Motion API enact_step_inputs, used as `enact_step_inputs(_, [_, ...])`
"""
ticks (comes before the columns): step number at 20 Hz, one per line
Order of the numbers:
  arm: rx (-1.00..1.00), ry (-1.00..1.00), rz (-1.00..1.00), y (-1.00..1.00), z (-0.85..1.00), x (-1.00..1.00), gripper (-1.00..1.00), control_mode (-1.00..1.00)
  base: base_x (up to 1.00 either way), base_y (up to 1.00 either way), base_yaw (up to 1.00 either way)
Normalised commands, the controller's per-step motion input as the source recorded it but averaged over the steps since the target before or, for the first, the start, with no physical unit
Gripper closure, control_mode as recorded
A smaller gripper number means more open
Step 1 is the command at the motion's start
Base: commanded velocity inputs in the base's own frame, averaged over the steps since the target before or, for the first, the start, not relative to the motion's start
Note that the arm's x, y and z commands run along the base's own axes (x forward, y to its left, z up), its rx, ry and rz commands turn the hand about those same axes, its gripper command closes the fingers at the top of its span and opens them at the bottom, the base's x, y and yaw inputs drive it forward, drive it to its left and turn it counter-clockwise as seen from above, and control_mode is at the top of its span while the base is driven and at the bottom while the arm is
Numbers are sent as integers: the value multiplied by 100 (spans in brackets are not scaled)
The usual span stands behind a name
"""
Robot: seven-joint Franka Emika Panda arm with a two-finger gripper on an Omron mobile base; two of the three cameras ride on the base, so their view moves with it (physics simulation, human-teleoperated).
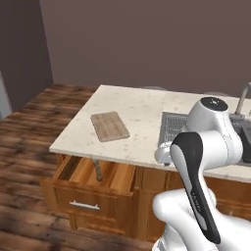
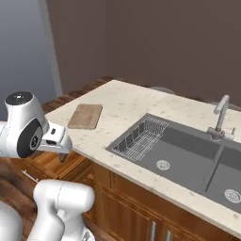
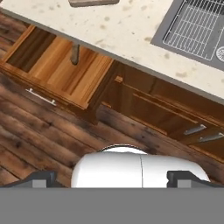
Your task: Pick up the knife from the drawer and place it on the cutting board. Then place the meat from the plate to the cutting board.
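Saw drawer (image 3: 57, 70) pulled open at 10 o'clock, knife (image 3: 75, 54) inside near its back. Cutting board (image 3: 92, 2) edge at 12, sink rack (image 3: 197, 26) at 2. Fingertips (image 3: 41, 179) spread wide at 6.

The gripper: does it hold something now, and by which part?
Nothing is held. The gripper has its jaws wide open above the floor; the knife lies in the open drawer.

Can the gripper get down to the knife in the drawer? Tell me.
Probably yes. The drawer stands pulled out, the knife lies uncovered inside, partly under the counter edge, and the gripper has its jaws wide open.
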Motion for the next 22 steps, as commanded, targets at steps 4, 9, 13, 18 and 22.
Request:
enact_step_inputs(4, [0,0,0,0,0,0,-100,100,-18,0,38])
enact_step_inputs(9, [0,0,0,0,0,0,-100,100,-5,10,38])
enact_step_inputs(13, [0,0,0,0,0,0,-100,100,9,0,30])
enact_step_inputs(18, [0,0,0,0,0,0,-100,100,0,-58,21])
enact_step_inputs(22, [0,0,0,0,0,0,-100,100,22,-33,18])
